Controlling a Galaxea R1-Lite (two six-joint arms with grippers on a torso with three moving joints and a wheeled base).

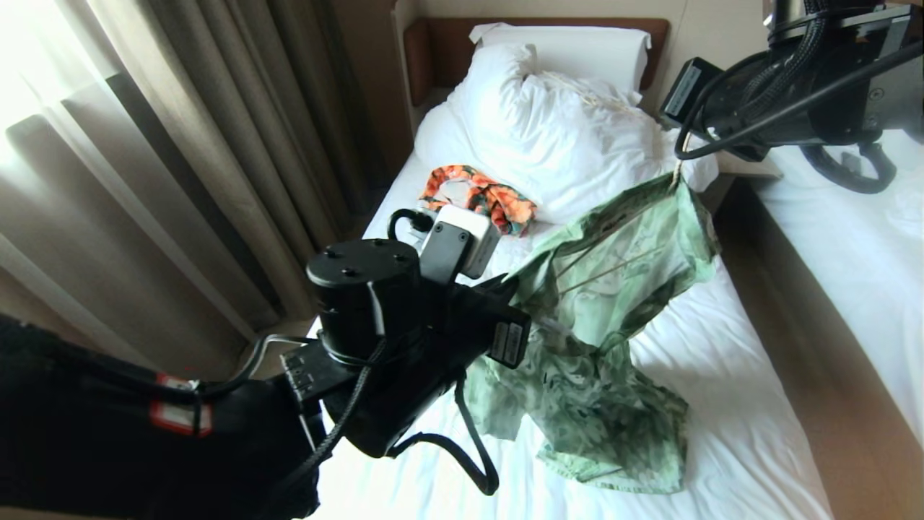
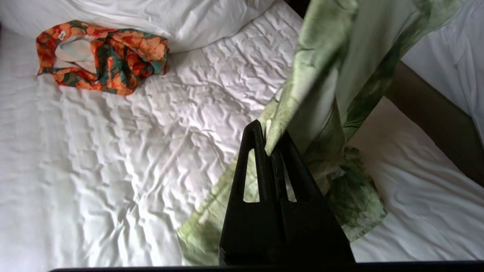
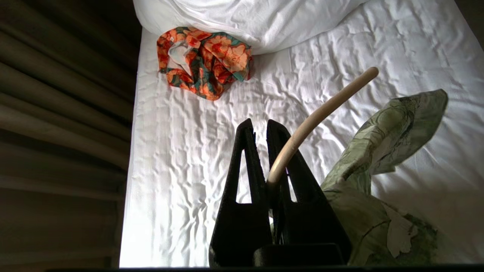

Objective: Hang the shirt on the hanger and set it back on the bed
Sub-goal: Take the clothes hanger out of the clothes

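From the head view, the right gripper is raised over the far right side of the bed, and the shirt hangs from it down to the sheet, its lower part crumpled there; thin lines of the hanger show through the cloth, slanting down toward the left gripper, which is lower and nearer the shirt's open edge. In the left wrist view, the left gripper is pressed together on a fold of the shirt's edge, with an orange floral garment lying well apart by the duvet. In the right wrist view, the right gripper pinches the hanger's hook, which curves away beyond the fingertips, the shirt draped just beside it. The coming move probably means drawing the held edge along the hanger's long axis.
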